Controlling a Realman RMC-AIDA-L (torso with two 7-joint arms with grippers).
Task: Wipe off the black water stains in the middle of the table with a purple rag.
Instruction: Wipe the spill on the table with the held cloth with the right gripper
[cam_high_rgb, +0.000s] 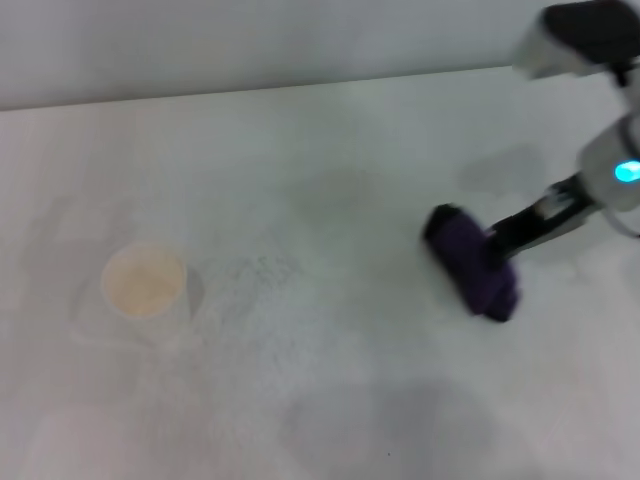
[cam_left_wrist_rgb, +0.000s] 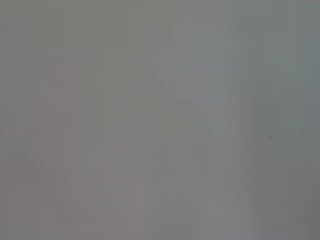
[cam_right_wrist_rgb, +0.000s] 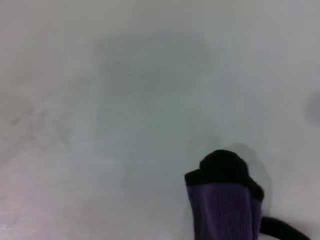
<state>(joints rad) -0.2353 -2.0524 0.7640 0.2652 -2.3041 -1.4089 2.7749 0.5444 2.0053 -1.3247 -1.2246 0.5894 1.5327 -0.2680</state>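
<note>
Right gripper (cam_high_rgb: 497, 243) reaches in from the right side of the table (cam_high_rgb: 330, 400), its dark fingers (cam_high_rgb: 530, 225) angled down and toward the centre. They are closed on the rag (cam_high_rgb: 472, 262), which is bunched around their tips, so the jaws show no gap. The arm's white housing carries a lit cyan light (cam_high_rgb: 627, 172).

Rag: deep purple, soft, with a black edge at its far end. In the head view it lies as an elongated bundle, right of the table's centre, its underside on or just above the surface (contact cannot be confirmed). The right wrist view shows the rag (cam_right_wrist_rgb: 223, 202) with its black-edged end (cam_right_wrist_rgb: 222, 166) leading, purple body behind, and a thin black strip (cam_right_wrist_rgb: 280, 229) curving out at its side. It casts a soft shadow on the table (cam_right_wrist_rgb: 100, 150) just beside it.

Stain: no dark blot is visible in any view. Only faint grey smudges mark the white surface, one broad patch (cam_right_wrist_rgb: 155, 62) ahead of the rag in the right wrist view and another (cam_high_rgb: 340, 190) near the middle in the head view.

A white paper cup (cam_high_rgb: 145, 281) stands upright on the left part of the table, well apart from the rag, its inside pale tan.

Left gripper: not seen; the left wrist view shows only a uniform grey field.
</note>
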